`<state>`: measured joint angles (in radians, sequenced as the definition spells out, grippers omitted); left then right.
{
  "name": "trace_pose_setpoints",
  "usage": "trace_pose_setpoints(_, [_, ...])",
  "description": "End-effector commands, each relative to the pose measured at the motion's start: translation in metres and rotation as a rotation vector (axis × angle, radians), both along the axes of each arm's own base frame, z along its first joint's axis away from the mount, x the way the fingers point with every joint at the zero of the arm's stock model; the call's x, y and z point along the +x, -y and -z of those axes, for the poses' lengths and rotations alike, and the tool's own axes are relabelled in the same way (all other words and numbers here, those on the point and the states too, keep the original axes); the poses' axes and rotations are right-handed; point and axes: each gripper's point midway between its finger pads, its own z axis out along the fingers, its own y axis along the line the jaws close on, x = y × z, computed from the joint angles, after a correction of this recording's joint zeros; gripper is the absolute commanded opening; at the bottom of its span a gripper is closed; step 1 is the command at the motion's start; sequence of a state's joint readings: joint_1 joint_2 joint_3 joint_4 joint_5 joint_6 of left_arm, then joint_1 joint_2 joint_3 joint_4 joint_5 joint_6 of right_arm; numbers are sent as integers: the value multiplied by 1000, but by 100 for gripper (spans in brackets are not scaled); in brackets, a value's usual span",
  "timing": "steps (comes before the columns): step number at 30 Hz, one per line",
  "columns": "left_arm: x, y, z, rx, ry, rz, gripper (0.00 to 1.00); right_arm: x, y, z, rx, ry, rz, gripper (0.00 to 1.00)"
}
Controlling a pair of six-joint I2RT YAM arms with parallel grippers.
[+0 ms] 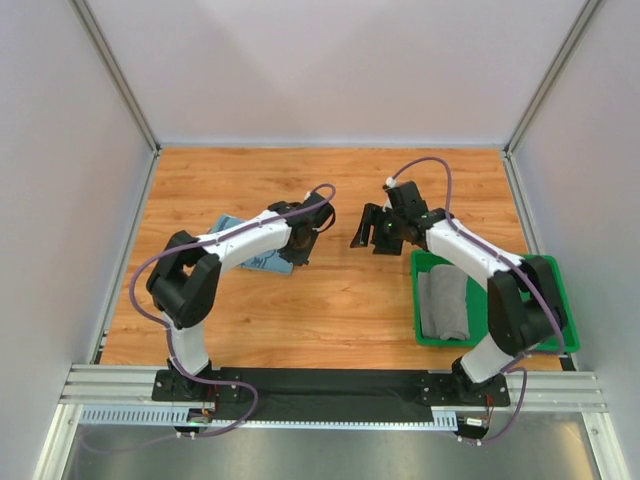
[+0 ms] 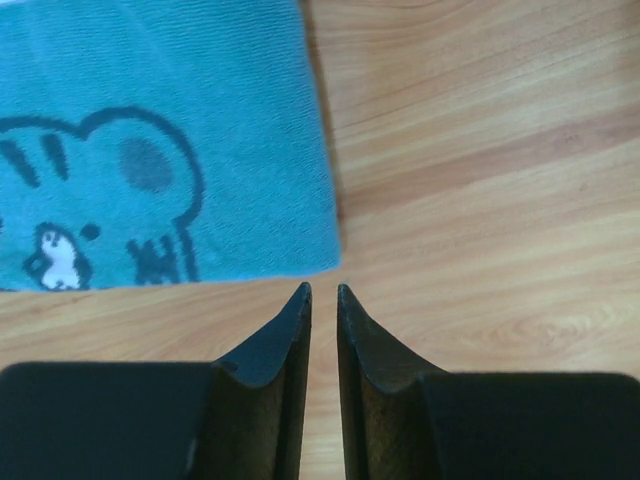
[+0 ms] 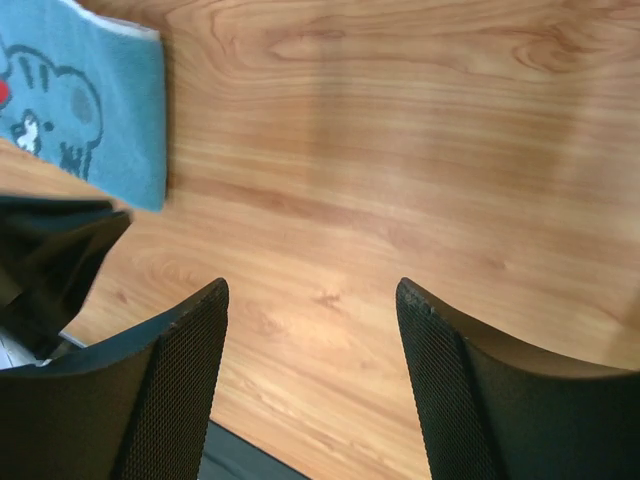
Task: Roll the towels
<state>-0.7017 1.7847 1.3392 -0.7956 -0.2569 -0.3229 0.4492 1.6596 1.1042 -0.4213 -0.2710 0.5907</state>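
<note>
Pale walls enclose a wooden table (image 1: 330, 200). A light blue towel (image 1: 262, 258) with a dark cartoon print lies flat left of centre in the overhead frame, partly under the left arm. The left gripper (image 2: 323, 292) hovers just off its corner, jaws nearly closed on nothing. The right gripper (image 3: 312, 290) gapes wide, empty, over bare wood. Grey towels (image 1: 444, 302) sit in the green tray (image 1: 425, 342) at lower right.

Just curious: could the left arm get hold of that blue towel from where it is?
Probably yes: the left fingers hang just off the blue towel edge, bare table between, nothing blocking.
</note>
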Motion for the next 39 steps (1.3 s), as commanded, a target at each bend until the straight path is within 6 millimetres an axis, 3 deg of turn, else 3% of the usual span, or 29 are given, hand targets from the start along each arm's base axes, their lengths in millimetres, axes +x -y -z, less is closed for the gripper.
trace_pose_setpoints(1, [19, 2, -5, 68, 57, -78, 25, -15, 22, -30, -58, 88, -13, 70])
trace_pose_setpoints(5, [23, -2, 11, 126, 40, -111, 32, -27, 28, -43, -49, 108, -19, 71])
trace_pose_setpoints(10, [19, -4, 25, 133, 27, -117, 49, -29, 31, -47, -46, 116, -23, 71])
trace_pose_setpoints(19, [6, -9, 45, 156, -17, -125, 47, -24, 30, -42, -31, 97, -27, 71])
trace_pose_setpoints(31, [-9, -10, 77, 130, -64, -122, 27, -27, 18, -34, 37, 53, -40, 71])
trace_pose_setpoints(32, [-11, -12, 79, 130, -68, -120, 19, -27, 17, -34, 42, 53, -40, 71])
trace_pose_setpoints(35, [-15, -13, 78, 113, -68, -122, 1, -27, 10, -33, 84, 38, -50, 72])
trace_pose_setpoints(38, [-23, -6, 71, 45, -79, -110, 0, -28, 0, -24, 135, -14, -47, 73])
trace_pose_setpoints(39, [-23, 0, 59, -4, -61, -100, 0, -26, -8, -27, 183, -19, -61, 74])
